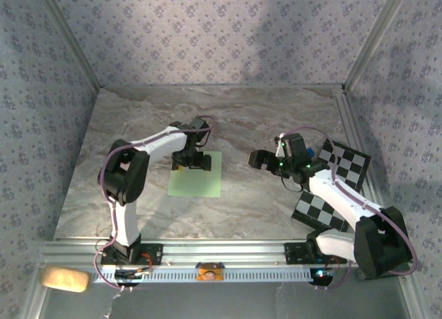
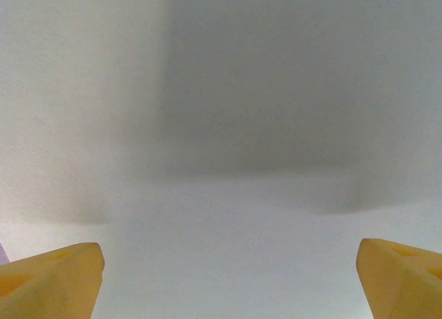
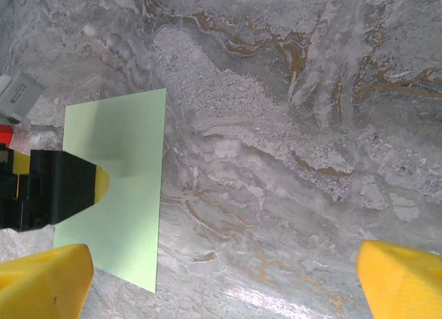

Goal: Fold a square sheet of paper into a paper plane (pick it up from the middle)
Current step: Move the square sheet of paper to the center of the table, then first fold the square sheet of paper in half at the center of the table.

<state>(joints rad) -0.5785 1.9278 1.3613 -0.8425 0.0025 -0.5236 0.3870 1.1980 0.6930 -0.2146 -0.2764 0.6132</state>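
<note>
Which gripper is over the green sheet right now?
The left gripper, open above the far edge of the square sheet of paper; the right gripper hangs open over bare table.

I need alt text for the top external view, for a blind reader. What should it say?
A light green square sheet of paper lies flat on a marble table, with the left gripper open above its far edge. The right gripper hangs open to the sheet's right, near a checkered board.

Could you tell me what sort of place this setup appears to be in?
Likely a lab robot cell: marble-look table, patterned wall panels on aluminium posts, and a checkered board.
</note>
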